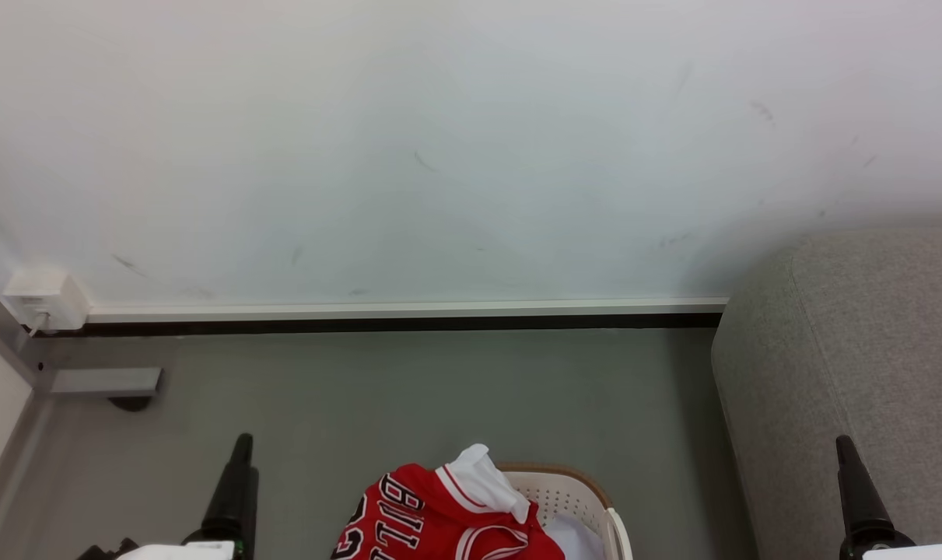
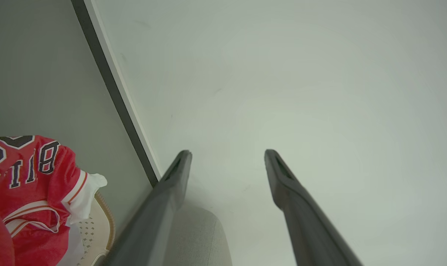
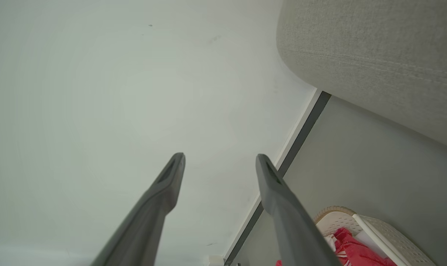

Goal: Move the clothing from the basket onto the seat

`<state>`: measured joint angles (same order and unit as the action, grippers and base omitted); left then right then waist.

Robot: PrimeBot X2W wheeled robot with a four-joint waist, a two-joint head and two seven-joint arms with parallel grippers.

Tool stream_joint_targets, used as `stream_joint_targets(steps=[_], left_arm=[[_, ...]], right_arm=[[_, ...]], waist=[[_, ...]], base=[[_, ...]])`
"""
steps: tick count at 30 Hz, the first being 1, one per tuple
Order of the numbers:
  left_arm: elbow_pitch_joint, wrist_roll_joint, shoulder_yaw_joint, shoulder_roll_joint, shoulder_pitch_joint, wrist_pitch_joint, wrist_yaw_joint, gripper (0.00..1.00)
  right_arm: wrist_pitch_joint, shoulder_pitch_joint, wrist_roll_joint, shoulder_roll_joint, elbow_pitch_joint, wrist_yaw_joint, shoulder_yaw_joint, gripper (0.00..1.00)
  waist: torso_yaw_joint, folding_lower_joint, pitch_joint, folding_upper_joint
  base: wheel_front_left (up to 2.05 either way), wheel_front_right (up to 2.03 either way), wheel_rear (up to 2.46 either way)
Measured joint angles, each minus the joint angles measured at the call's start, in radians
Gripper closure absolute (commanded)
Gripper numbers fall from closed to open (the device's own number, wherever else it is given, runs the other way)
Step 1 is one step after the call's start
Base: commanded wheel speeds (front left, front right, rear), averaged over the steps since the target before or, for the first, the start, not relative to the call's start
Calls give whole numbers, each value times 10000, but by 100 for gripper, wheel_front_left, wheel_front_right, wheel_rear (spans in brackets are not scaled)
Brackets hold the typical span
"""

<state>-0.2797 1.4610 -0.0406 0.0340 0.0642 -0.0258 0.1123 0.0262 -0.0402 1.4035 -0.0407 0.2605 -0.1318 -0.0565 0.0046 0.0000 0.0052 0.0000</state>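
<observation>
The clothing [image 1: 432,521], a red jersey with white trim and black-and-white lettering, is heaped in the basket [image 1: 587,490] at the bottom centre of the head view. The grey seat [image 1: 852,350] stands to the basket's right, against the wall. My left gripper [image 1: 237,467] is left of the basket and my right gripper [image 1: 852,467] is in front of the seat. Both are apart from the clothing. The left wrist view shows the left gripper [image 2: 227,153] open and empty, with the clothing [image 2: 31,184] at lower left. The right gripper [image 3: 220,158] is open and empty too, with the basket [image 3: 356,221] at lower right.
A pale wall with a white and black baseboard [image 1: 400,315] runs behind the grey floor [image 1: 439,389]. A white socket box [image 1: 47,299] and a grey bracket [image 1: 105,381] sit at the far left. A plain white cloth [image 1: 576,537] lies in the basket beside the jersey.
</observation>
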Motion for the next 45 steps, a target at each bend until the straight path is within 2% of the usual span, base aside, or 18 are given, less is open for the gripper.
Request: stream_joint_targets(steps=[28,45], left_arm=[[562,-4084,894,29,-37,1053,-614,0],[765,-7104,1202,59,-165,1546,-825,0]], right_arm=[[-1030,215,-5427,-230,-543,0,541,0],[-1524,278,-7977,-353,-623,0,702,0]], waist=[[70,0,36,0],[94,0,-26,0]], base=[[0,0,0],[0,0,0]])
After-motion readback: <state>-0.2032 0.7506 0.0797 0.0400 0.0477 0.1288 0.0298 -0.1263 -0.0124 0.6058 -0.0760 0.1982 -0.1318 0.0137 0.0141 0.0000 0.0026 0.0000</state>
